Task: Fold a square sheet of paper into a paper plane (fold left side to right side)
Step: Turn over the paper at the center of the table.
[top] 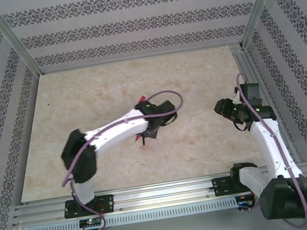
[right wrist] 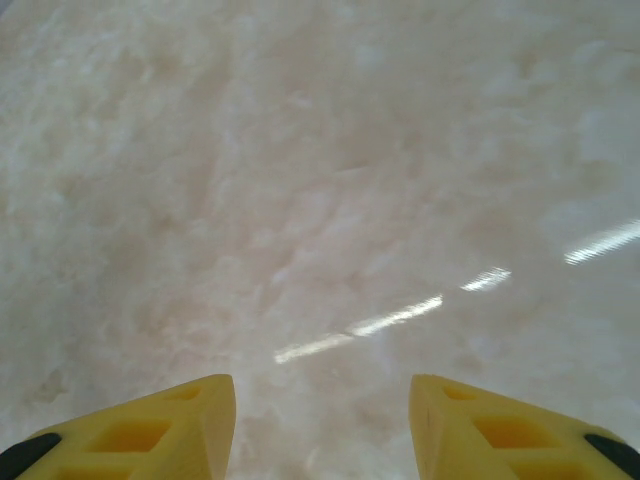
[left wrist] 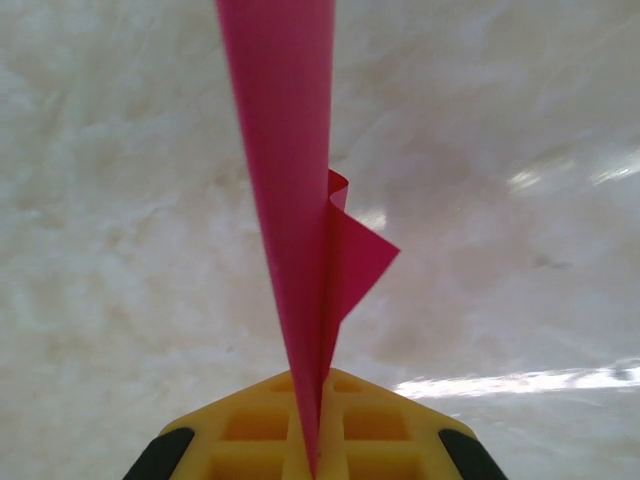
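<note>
The left jaws are clamped on one end of the folded pink paper (left wrist: 285, 150), which stands edge-on over the bench (left wrist: 520, 300); one flap (left wrist: 360, 255) hangs loose. The right jaws stand apart over the bench, holding nothing, well apart from the paper. Risk — with a single pinch point the flap may spring open and creases relax. Pressing down point-first could crumple the tip.
</note>
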`<state>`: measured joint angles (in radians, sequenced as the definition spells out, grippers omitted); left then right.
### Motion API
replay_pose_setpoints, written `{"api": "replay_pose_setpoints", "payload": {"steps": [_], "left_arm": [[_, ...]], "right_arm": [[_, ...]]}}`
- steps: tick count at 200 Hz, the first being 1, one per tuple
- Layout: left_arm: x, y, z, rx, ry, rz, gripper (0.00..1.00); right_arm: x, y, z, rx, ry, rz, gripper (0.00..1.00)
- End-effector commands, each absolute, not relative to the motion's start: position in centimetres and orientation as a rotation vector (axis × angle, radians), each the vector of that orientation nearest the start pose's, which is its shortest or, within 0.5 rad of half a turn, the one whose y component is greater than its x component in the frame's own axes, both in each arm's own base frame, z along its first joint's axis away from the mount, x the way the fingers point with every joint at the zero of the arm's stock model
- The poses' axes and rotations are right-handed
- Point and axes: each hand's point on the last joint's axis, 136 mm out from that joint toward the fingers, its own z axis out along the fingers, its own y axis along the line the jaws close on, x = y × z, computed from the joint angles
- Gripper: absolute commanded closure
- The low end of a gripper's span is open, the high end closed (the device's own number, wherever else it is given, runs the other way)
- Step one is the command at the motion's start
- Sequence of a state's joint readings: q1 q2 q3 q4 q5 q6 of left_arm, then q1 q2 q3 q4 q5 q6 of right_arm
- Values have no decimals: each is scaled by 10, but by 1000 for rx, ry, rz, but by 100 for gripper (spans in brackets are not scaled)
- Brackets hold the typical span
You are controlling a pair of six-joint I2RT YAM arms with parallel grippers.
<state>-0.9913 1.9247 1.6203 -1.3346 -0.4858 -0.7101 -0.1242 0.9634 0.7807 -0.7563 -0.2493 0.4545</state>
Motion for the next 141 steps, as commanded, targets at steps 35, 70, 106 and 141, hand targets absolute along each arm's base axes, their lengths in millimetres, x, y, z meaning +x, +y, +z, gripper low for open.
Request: {"api": "replay_pose_setpoints", "payload": {"steps": [35,70,106,141], "left_arm": [[240,-270,88,650,2771,918,83],[222,-330,47,723,2972,510,58],[227,-366,74,749,2953,212,47],[238,-379,127,668,2883,-222,42]], "right_arm": [[250,-10,144,711,2423,429,51],[251,-2,132,714,2440,505,51],[259,20,124,654,2470,665,52],[273,75,121,463,2527,830,55]]}}
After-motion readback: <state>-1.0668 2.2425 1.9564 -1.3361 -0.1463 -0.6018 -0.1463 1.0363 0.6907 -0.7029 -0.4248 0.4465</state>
